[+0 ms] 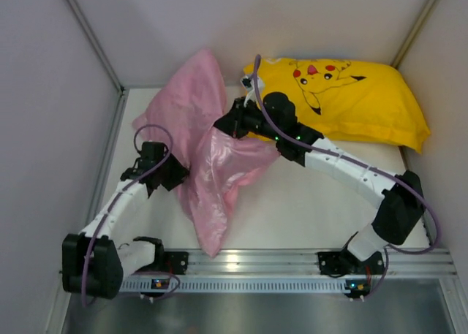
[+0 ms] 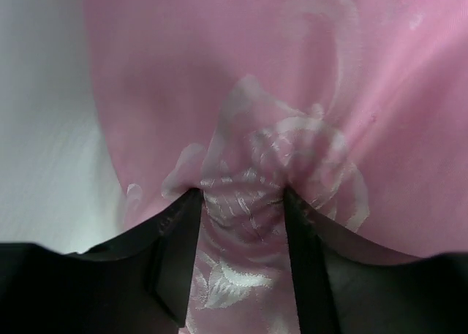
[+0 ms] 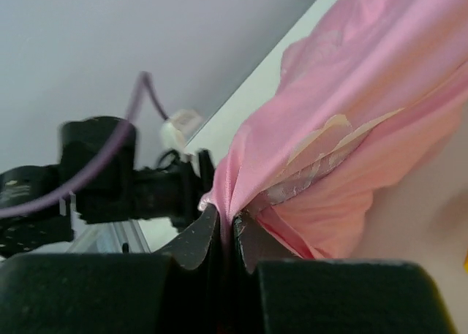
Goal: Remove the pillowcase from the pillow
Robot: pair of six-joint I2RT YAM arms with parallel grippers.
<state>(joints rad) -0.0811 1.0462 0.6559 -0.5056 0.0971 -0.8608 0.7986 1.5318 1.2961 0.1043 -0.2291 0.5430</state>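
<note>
**The right arm grips and the left closes on the pink pillowcase at the left of the surface**

You have the pillowcase caught at one spot, in your right gripper. It is a pink, shiny cloth with a pale woven flower pattern, and it hangs in loose folds over the left half of the surface. Its far end rises to a peak near the far wall. Its near end trails down in a narrow tail that reaches the metal rail at the near edge. From these views you cannot tell whether a pillow is inside it.

Your left gripper meets the cloth on its left side, about halfway along. In the left wrist view its jaws stand a moderate way apart, and a bunched fold of the pink cloth fills the gap between them.

Your right gripper reaches in from the right and holds the cloth farther back and to the right of the left one. In the right wrist view its jaws are almost together, pinching a thin ridge of fabric. The cloth fans out from that pinch, and the left arm shows blurred beyond it.

A yellow pillow with a cartoon print lies at the far right, just behind the right gripper. Its left end sits close to the pink cloth.
</note>
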